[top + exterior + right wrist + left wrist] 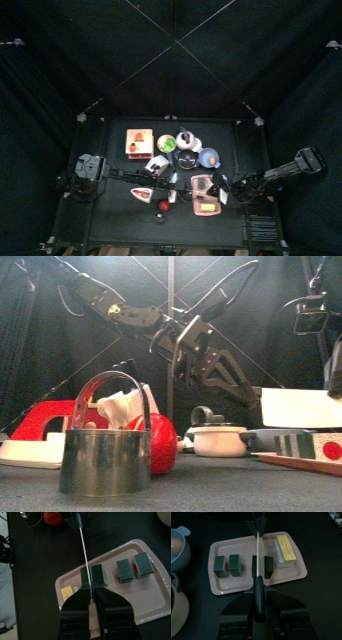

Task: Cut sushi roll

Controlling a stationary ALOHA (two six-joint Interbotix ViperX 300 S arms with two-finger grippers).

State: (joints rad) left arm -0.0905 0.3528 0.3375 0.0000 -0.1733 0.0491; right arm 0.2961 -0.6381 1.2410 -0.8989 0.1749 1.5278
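Observation:
A pink tray (284, 579) holds the dark green sushi roll (264, 567) and two cut pieces (227, 565) beside it. My left gripper (258, 597) is shut on the black handle of a knife (258, 552). Its thin blade is held above the roll. From the far side of the tray, my right gripper (90, 592) pinches the far end of the blade. The cut pieces (133, 566) lie to one side. In the top view both arms meet at the tray (203, 190).
A yellow block (286, 549) lies on the tray beside the roll. A blue bowl (178, 544) stands off the tray. A red ball (52, 517), an orange board (138, 143) and small bowls (187, 140) sit around it. A metal cup (107, 461) stands at the front edge.

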